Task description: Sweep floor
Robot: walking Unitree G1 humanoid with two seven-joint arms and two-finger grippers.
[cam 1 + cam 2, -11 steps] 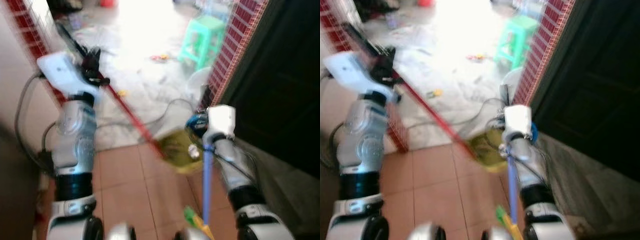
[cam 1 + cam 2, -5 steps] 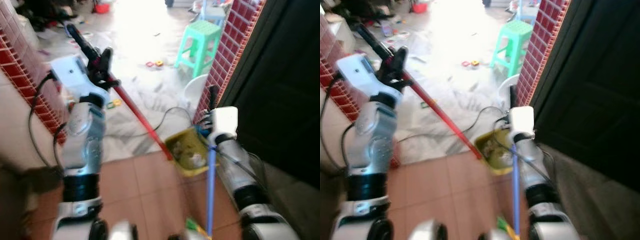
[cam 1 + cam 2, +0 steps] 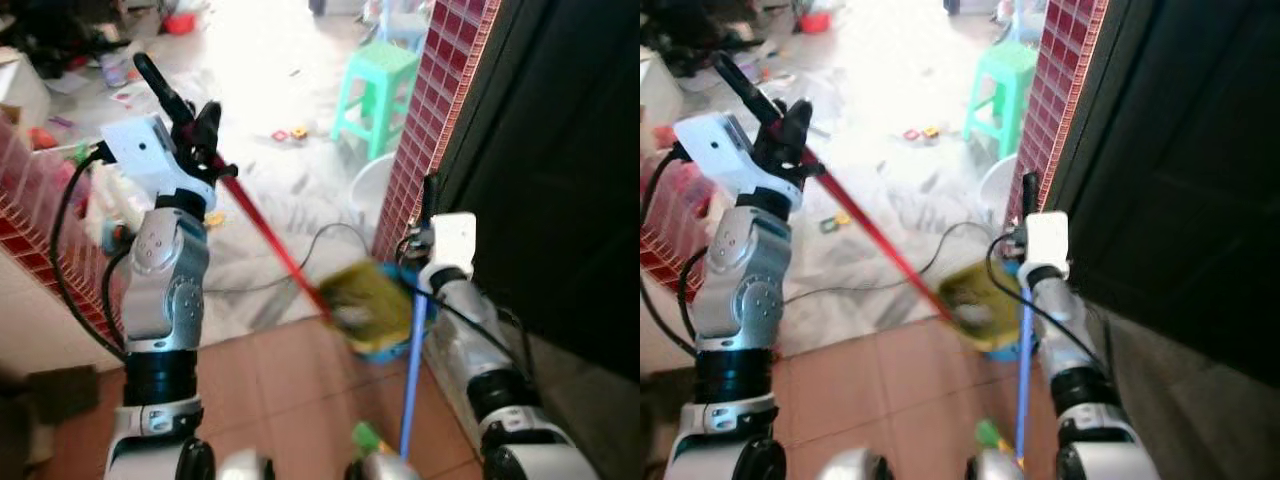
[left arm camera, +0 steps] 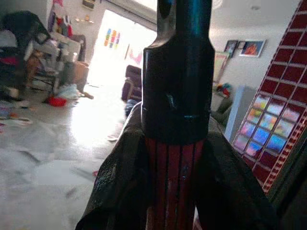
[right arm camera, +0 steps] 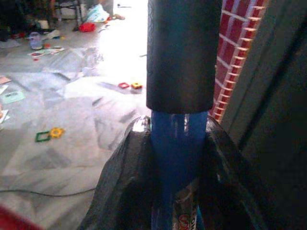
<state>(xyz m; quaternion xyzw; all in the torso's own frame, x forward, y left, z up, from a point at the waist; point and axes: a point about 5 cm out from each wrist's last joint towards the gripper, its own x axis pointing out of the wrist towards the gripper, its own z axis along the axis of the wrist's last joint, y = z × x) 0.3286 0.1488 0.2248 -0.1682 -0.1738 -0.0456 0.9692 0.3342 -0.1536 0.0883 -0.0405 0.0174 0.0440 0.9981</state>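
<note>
Here, a bright marbled floor (image 3: pixel 290 190) strewn with small toys meets terracotta tiles (image 3: pixel 290 390) at a doorway flanked by red brick pillars (image 3: pixel 440 110). A green stool (image 3: pixel 375 85) stands beyond. The left gripper (image 3: pixel 195 135) clenches the red handle (image 3: pixel 265 235) running to the yellow dustpan (image 3: pixel 365 305); the right gripper (image 3: pixel 428 205) clasps the blue broomstick (image 3: pixel 412 375).

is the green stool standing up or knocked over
Upright: the green stool stands on its legs, seat on top, on the pale floor.
</note>
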